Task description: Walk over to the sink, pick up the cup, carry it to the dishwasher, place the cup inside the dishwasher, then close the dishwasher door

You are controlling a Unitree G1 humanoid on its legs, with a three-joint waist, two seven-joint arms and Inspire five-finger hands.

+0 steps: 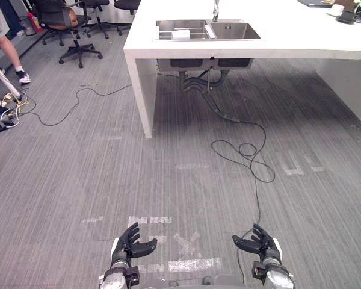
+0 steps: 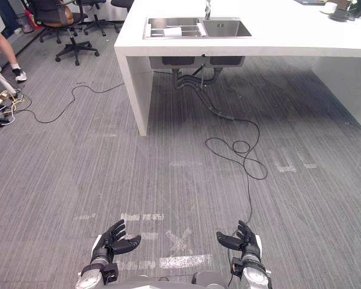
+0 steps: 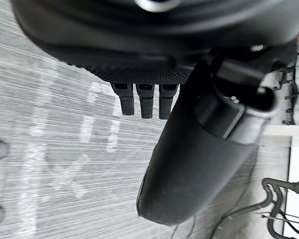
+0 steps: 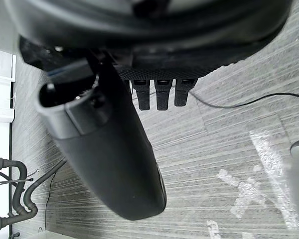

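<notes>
- Facing the stainless-steel sink (image 1: 234, 30) with a small white cup (image 1: 180, 34) inside.
- Both empty: left hand (image 1: 129, 244) and right hand (image 1: 260, 244), fingers loosely spread.
- The cup is likely light, rigid and slick: grip its wall.

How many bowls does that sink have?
2. The left basin holds a white thing. The right basin sits right beside it, below the tap. Both are sunk into the white counter.
</notes>
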